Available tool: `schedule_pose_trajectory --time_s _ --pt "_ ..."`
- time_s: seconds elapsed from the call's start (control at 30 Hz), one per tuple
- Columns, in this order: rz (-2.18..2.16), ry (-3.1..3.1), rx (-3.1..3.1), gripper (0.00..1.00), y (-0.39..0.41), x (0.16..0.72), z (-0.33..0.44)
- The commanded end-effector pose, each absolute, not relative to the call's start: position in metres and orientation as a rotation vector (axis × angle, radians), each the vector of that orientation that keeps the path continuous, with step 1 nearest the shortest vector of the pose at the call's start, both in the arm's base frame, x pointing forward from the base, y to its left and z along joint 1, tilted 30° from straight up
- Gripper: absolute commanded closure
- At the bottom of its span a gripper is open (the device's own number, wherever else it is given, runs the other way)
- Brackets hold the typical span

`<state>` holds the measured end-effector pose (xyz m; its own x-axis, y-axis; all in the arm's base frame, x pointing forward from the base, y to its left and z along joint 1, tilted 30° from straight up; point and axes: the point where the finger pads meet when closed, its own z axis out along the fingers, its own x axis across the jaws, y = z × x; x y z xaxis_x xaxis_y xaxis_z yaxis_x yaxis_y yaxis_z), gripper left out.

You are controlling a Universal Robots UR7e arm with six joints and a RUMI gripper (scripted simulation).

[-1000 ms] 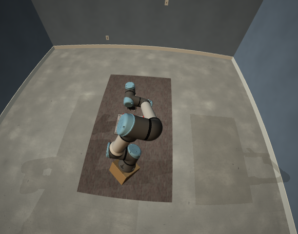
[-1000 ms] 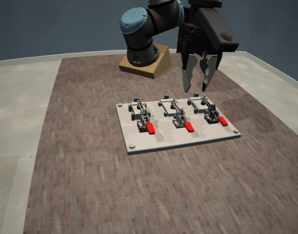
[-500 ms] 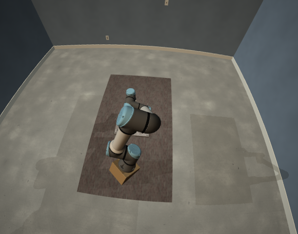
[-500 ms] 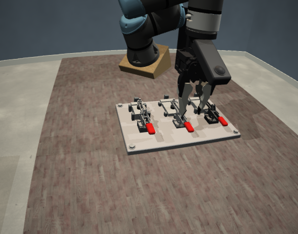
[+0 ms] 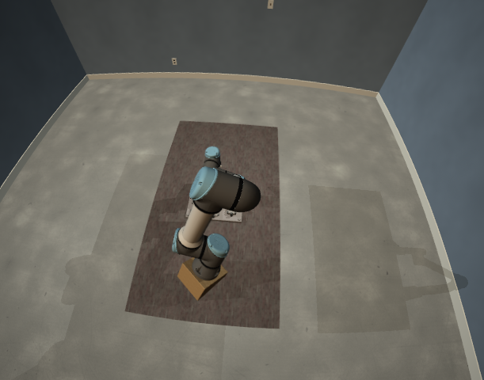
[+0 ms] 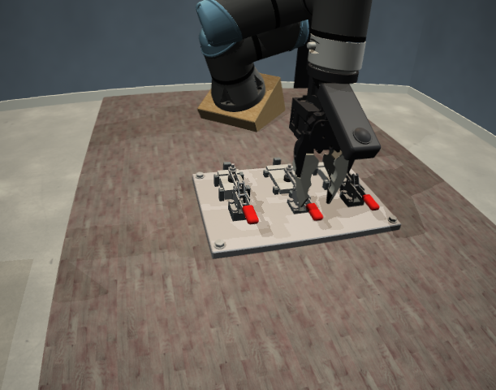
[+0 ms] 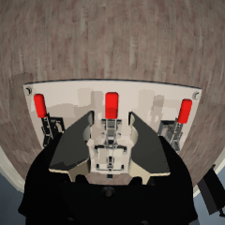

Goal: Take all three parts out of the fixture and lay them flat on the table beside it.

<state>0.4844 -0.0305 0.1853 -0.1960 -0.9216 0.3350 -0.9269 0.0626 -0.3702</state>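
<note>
Red middle handle (image 6: 314,211) (image 7: 112,105) lies below our parted, unladen gripper (image 6: 316,203) (image 7: 112,112) | Fixture (image 5: 230,219) (image 6: 281,236) (image 7: 70,94) beneath us, parts apparently seated | We judge: unclamping in hand | Next: we lower, grip handle, swing it over

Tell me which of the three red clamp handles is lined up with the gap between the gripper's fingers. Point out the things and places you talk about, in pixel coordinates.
The middle red handle (image 6: 314,211) (image 7: 112,105): in the wrist view it alone lines up with the gap; the other two lie outside the fingers, one each side.
</note>
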Motion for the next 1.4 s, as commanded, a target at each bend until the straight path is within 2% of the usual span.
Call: schedule_pose_trajectory --time_s 0.0,1.37 --pt "0.811 -2.283 1.986 0.72 -0.031 0.485 0.186" --pt "0.811 -2.283 1.986 0.72 -0.041 0.494 0.162"
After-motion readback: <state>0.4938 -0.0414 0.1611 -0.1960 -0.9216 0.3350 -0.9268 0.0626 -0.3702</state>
